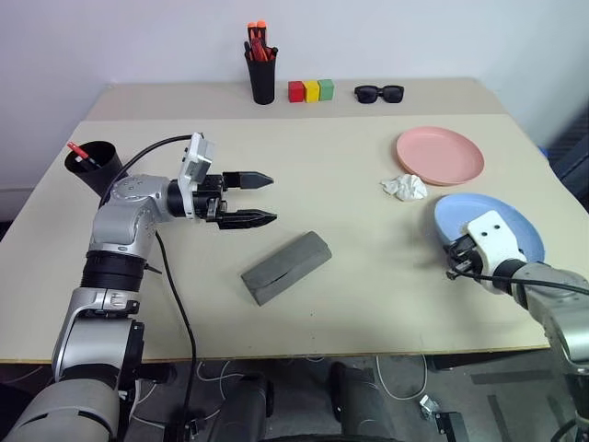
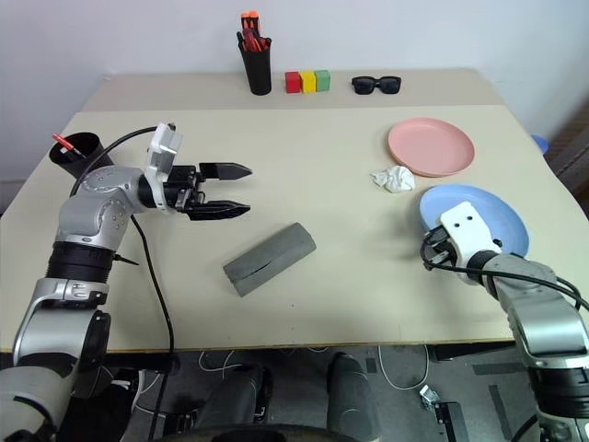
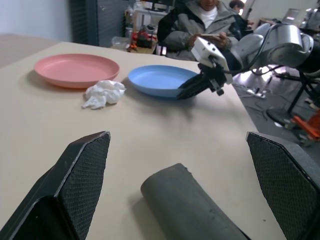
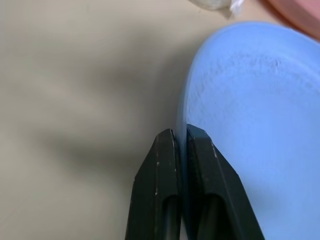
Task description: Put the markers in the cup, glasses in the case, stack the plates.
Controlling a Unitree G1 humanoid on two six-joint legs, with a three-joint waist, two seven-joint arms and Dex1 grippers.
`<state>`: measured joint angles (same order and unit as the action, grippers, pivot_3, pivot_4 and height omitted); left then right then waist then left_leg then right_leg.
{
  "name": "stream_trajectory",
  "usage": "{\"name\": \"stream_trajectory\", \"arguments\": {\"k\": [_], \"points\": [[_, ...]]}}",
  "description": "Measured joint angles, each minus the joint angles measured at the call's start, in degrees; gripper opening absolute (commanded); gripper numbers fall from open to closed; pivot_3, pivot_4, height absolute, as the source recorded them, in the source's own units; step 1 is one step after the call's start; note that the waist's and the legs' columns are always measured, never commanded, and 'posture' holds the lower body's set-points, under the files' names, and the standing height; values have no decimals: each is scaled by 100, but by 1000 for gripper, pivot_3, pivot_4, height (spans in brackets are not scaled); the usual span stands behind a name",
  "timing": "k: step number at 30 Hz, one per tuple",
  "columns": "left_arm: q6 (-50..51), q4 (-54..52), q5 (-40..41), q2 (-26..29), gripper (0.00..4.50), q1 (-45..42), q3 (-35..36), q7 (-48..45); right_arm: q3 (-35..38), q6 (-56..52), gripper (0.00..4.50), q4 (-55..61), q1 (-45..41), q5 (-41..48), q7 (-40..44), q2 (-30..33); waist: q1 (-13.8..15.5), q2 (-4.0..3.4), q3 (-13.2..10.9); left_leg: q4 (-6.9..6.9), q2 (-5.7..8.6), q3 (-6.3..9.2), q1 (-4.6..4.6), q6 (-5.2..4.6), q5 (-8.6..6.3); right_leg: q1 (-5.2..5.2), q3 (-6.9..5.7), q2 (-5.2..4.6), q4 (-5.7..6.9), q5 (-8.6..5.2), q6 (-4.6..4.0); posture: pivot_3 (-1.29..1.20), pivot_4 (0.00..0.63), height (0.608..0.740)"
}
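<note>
Blue plate [image 1: 502,221] lies near the counter's [image 1: 350,175] right edge, its near-left rim pinched between the closed fingers of the right tool [image 4: 181,145]. Pink plate [image 1: 440,155] sits just behind it. Left tool [image 1: 267,198] hovers wide open and empty above the closed grey case [image 1: 286,266] mid-counter.

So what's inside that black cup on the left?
A red marker pokes out of the black cup. The cup's wall hides anything lower inside, so more could be in there.
</note>
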<state>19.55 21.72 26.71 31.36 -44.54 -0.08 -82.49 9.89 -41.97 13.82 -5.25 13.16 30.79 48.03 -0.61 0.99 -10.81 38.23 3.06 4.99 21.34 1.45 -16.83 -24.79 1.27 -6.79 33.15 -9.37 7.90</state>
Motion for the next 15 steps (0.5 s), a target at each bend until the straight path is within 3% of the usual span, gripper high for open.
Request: {"name": "stream_trajectory", "arguments": {"k": [4, 9, 13, 15], "points": [[-6, 117, 24, -2, 4500, -3, 201, 219, 55, 23, 68, -321, -359, -8, 232, 360, -6, 0, -1, 0, 0, 0, 0, 0, 0, -1, 0, 0, 0, 0, 0, 0, 150, 740], [13, 167, 147, -104, 4500, -17, 458, 550, 0, 384, 68, -1241, -1637, -303, 239, 705, -39, -5, -3, -3, -2, -5, -1, 0, 0, -5, 1, 1, 0, 1, 1, 0, 150, 740], [-32, 34, 154, -320, 4500, 26, 504, 790, -735, 1498, 68, -2609, -2960, -1018, 92, 430, -53, -1, -5, -6, -3, -7, 0, 1, 1, -6, 0, 2, -2, 1, 1, 0, 150, 740], [-12, -59, 157, -335, 4500, 69, 552, 904, -1083, 2186, 68, -3720, -3708, -1314, 36, -51, -81, -1, -6, -9, -3, -10, -1, 3, 2, -10, 2, 2, -1, 2, 0, 0, 150, 740]]}}
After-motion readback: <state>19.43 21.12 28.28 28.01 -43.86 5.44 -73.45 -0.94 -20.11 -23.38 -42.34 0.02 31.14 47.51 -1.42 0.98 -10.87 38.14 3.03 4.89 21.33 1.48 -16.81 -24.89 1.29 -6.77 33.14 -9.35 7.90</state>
